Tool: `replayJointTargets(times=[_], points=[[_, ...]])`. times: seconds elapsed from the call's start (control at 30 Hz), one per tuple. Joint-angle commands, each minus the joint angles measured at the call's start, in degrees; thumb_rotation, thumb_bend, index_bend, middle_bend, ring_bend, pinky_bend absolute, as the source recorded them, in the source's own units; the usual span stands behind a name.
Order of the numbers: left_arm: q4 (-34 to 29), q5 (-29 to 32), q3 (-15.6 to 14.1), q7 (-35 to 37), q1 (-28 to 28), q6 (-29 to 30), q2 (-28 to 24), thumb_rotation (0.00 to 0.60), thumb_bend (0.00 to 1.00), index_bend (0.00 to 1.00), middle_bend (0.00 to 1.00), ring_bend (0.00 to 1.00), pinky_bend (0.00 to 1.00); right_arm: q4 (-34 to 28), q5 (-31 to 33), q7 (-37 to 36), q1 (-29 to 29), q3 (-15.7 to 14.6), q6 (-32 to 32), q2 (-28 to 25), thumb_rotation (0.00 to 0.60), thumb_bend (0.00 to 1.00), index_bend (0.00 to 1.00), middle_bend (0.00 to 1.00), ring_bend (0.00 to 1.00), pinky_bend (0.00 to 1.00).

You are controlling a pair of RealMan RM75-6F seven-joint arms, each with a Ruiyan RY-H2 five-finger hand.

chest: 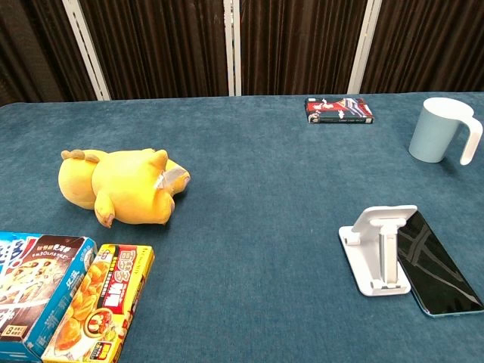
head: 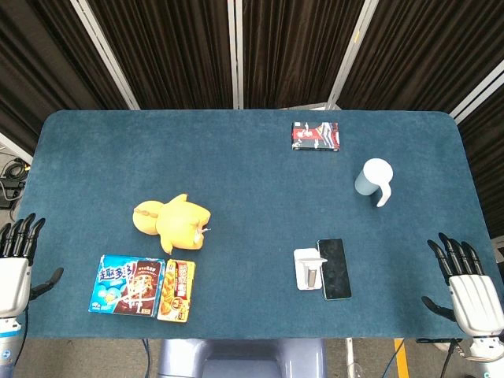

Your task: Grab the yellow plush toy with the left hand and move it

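The bench (head: 252,157) carries a blue-green cloth cover. The yellow plush toy (head: 173,221) lies on its side on the left half of the bench, just behind two snack boxes and touching neither robot hand. In the chest view the toy (chest: 121,187) rests with its head toward the left edge and a small white tag showing at its right side.

The left robot hand (head: 16,264) sits at the left edge of the bench, well apart from the toy, fingers straight and spread, thumb out to the side, holding nothing. The right robot hand (head: 468,287) sits at the right edge, fingers likewise spread and holding nothing. Neither hand appears in the chest view.

The blue snack box (head: 126,286) lies flat near the front left edge, with the yellow snack box (head: 176,290) just beside it on the right, the two side by side. A white phone stand (head: 308,268) stands on the right half, and a dark phone (head: 334,268) lies flat touching its right side. A pale blue mug (head: 374,180) stands upright further back on the right, handle toward the front right. A dark red box (head: 316,135) lies flat near the far edge
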State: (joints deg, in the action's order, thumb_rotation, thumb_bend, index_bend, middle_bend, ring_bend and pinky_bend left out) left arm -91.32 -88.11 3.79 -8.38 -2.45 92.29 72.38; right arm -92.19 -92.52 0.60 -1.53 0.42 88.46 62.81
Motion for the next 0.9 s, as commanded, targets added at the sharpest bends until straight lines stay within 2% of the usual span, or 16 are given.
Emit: replayJointTargets(times=[0.03,0.73,0.8,0.9], points=[[0.0,0.0,0.0,0.0,0.0,0.0,0.0,0.6,0.24,0.0,0.0,0.0,0.0,0.0,0.0,0.0,0.0,0.0,0.0,0.0,0.6,0.16,0.0,0.0,0.0,0.0],[-0.1,0.1,-0.1,0.1,-0.7,-1.4,-0.1,0.6,0.26,0.0,0.0,0.0,0.0,-0.1,-0.1,1.0,-0.1,-0.1,-0.3,0.3,0.6,0.16,0.0,0.0,0.0,0.0],[-0.2,0.0,-0.1,0.0,-0.9,-1.6,-0.2,0.6,0.33,0.0,0.0,0.0,0.0,-0.1,-0.4,1.0,0.0,-0.2,-0.1,0.3,0.6,0.16,0.0,0.0,0.0,0.0],[-0.3,-0.4,-0.2,-0.1,-1.5,-2.4,-0.4,0.6,0.65,0.0,0.0,0.0,0.0,-0.1,-0.5,1.1,0.0,-0.3,-0.1,0.4,0.6,0.16,0.0,0.0,0.0,0.0]])
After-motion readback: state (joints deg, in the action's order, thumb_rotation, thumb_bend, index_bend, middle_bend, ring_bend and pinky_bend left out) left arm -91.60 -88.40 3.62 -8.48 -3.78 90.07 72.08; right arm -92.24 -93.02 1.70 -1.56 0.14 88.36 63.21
